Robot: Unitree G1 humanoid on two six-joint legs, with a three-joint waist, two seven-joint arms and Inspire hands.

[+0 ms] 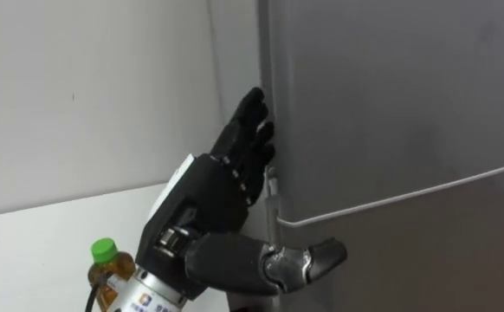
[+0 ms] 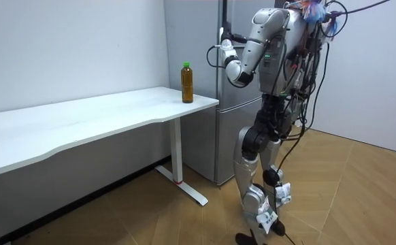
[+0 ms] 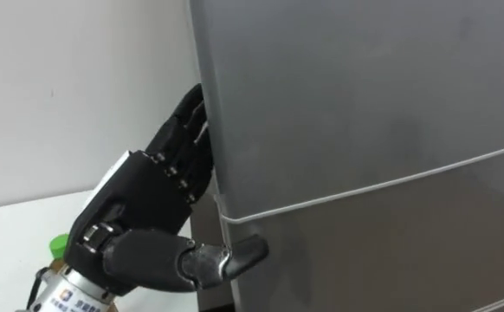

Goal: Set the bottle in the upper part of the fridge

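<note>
A bottle [image 1: 109,269] of amber drink with a green cap stands on the white table [image 1: 35,251], at its end nearest the fridge [image 2: 187,83]. My left hand [image 1: 222,186] is raised to the left edge of the grey upper fridge door [image 1: 390,95]. Its fingers are nearly straight, with their tips against the door's side edge. The thumb [image 1: 317,258] lies across the front near the seam between the two doors. The hand holds nothing and the door is closed. The bottle stands below and left of that hand, untouched.
The lower fridge door [image 1: 425,251] is closed beneath the seam. A pale wall [image 1: 87,87] runs behind the table. In the room view I stand on wooden floor facing the fridge [image 2: 233,136], with the table [image 2: 82,122] stretching away to the room view's left.
</note>
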